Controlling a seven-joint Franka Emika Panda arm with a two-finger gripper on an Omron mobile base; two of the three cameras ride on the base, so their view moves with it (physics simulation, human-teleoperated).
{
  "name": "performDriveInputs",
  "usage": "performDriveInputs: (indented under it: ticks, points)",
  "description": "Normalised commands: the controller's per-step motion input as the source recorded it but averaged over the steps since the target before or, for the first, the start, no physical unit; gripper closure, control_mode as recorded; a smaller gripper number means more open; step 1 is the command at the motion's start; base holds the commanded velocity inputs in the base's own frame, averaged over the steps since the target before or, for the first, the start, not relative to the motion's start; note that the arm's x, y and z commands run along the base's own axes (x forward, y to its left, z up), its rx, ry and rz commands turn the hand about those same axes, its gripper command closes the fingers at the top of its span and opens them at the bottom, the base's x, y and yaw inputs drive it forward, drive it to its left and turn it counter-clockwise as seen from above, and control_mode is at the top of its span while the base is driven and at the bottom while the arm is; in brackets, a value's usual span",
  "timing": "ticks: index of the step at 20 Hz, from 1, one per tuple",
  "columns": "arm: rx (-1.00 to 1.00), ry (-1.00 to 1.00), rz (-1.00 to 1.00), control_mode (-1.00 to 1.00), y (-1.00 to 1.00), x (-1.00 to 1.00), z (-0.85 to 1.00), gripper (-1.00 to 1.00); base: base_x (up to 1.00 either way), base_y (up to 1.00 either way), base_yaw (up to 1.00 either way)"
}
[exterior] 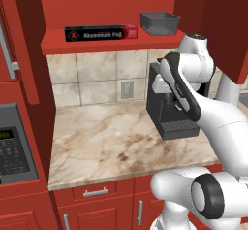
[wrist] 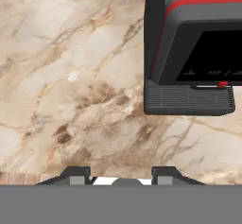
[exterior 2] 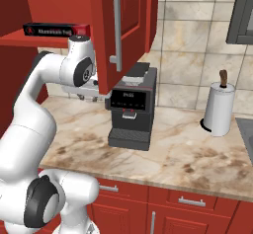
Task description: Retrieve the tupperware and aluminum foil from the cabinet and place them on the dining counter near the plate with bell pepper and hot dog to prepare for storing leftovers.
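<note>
Fingers (wrist: 78,175) in the hand view — two dark tips parted with a clear gap, nothing between them; gripper (wrist: 122,176) partly open and empty, looking down on the beige-marble worktop (wrist: 71,76), with the black coffee machine with a red stripe (wrist: 194,53) at right

Left base view — long slim black aluminum foil box with red ends (exterior: 100,32) lies flat on the shelf of the red wall cabinet (exterior: 111,42), long axis running left to right along the front edge, lettering facing outward. Dark grey square-ish plastic tupperware tub (exterior: 160,23) sits upright to its right, mouth up, near the foil but apart. Arm folded low in front of the coffee machine. Risk, as I judge it: rising to the shelf, elbow or hand could clip the machine or the shelf lip

Right base view — foil box seen lengthwise at a slight angle to the far left, above the arm's wrist. Open red cabinet door with long silver bar handle (exterior 2: 116,25) hangs just beside the wrist; a wide swing could strike it
</note>
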Motion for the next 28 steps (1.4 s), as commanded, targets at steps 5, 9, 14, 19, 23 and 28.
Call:
performDriveInputs:
  ticks: [5, 9, 14, 19, 23, 28]
  points:
    - [-0.01, -0.22, 0.00, -1.00, 0.00, -0.12, 0.26, -1.00, 0.00, 0.00, 0.00]
    - [-0.04, -0.53, 0.00, -1.00, 0.00, -0.11, 0.71, -1.00, 0.00, 0.00, 0.00]
    - [0.00, -0.52, 0.00, -1.00, 0.00, 0.00, 0.79, -1.00, 0.00, 0.00, 0.00]
    - [0.00, -0.42, 0.00, -1.00, 0.01, 0.08, 0.81, -1.00, 0.00, 0.00, 0.00]
    - [0.00, -0.17, 0.00, -1.00, 0.10, 0.24, 0.68, -1.00, 0.00, 0.00, 0.00]
    - [-0.02, -0.02, -0.03, -1.00, 0.14, 0.49, 0.57, -1.00, 0.00, 0.00, 0.00]
